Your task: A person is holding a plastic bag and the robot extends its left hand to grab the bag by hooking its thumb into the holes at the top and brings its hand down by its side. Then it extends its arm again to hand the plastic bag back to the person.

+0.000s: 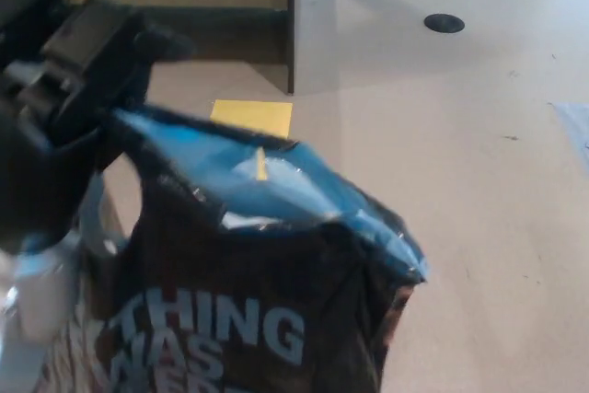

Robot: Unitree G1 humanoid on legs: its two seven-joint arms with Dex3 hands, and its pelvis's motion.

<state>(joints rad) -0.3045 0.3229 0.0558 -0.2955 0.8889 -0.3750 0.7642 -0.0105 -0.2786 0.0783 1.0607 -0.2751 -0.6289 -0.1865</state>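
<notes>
Head view, and it's pretty blurry on the left side, so take the fine detail with a grain of salt.

The left hand (69, 108) is up at the left edge of the picture, a big black blocky shape raised to about the level of the bag's top. Its fingers (138, 43) stick out toward the right at the top, ending right over the bag's upper left corner. The hand is clamped on the bag (248, 301): the bag's top left corner runs straight into the underside of the hand and the whole thing hangs from there, nothing else touching it. I think the thumb is through the handle hole, but that spot is smeared and hidden behind the hand, so I can't say for sure. Below the hand a bit of silver wrist (37, 292) shows at the lower left, just beside the bag's left edge.

The bag is black plastic with pale block lettering on its front, cut off by the bottom edge. Its mouth gapes open and tilts down to the right, showing a shiny blue-looking lining. Can't make out anything inside it.

Behind it: tan floor (479, 190), a yellow square (253, 117) on the floor just past the bag's top, a white panel (313, 20), and a dark round spot (444, 22) further back.

No right hand in sight.
</notes>
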